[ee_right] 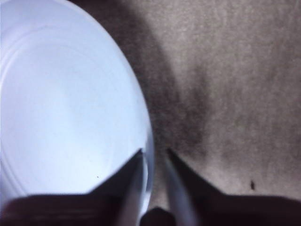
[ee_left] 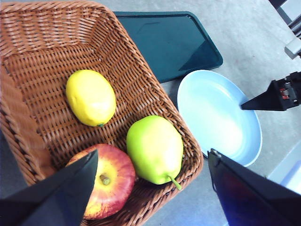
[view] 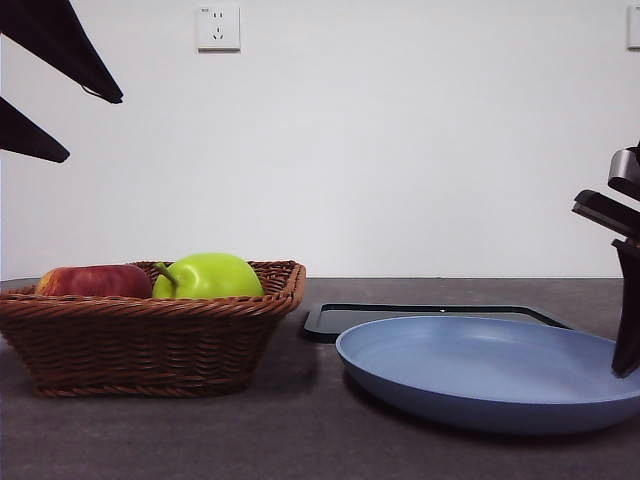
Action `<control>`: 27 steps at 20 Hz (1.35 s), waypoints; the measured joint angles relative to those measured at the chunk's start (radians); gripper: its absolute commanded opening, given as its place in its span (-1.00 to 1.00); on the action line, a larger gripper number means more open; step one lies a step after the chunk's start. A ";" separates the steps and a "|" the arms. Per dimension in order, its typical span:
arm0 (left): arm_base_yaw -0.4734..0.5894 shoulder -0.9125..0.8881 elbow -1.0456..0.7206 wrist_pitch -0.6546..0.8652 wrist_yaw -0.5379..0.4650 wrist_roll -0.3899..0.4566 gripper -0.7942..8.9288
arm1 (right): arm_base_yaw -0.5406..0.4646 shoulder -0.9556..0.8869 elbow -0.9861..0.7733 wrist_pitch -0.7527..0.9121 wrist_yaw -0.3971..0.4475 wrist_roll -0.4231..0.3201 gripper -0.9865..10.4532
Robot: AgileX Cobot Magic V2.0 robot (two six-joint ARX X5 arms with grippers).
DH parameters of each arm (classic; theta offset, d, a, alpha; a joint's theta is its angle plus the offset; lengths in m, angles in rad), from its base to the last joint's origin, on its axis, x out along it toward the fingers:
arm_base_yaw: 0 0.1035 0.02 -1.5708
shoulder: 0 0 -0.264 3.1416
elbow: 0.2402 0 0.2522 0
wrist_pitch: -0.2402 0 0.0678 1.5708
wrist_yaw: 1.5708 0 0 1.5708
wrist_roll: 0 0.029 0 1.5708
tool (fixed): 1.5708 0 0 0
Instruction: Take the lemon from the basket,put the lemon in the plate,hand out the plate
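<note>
Sitting in the basket (ee_left: 56, 61) are three fruits, and no label or lettering is showing on any of them: the lemon (ee_left: 91, 97) is lying on the woven floor, with the green apple (ee_left: 155, 149) and the red apple (ee_left: 106, 181) lying nearer the left gripper (ee_left: 150, 183). That gripper is hovering above the basket with its jaws spread wide and nothing between them; the red apple is sitting just beside one fingertip (ee_left: 87, 165) and the green apple is lying between the two, lower down. From the front, the lemon is hiding behind the wicker wall, and only the two apples are peeking over the braided rim. Resting on the table (view: 300, 440) beside the basket is the light-blue plate (view: 480, 375), holding nothing, with the black tray (ee_left: 164, 42) lying behind it, also bare. Over at the plate's outer edge, the right gripper (ee_right: 154, 157) is straddling the rim, one fingertip (ee_right: 134, 165) over the plate's inside and the other outside over the table, the gap between them narrow; whether they are actually pinching the rim, I cannot tell. On the wall, a white socket (view: 218, 27) is showing, its marks too small to read.
</note>
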 measured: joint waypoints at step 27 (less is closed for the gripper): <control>-0.243 0.736 0.511 -0.124 -0.507 -0.035 0.00 | 0.000 -0.378 0.000 -0.176 0.001 0.017 -0.82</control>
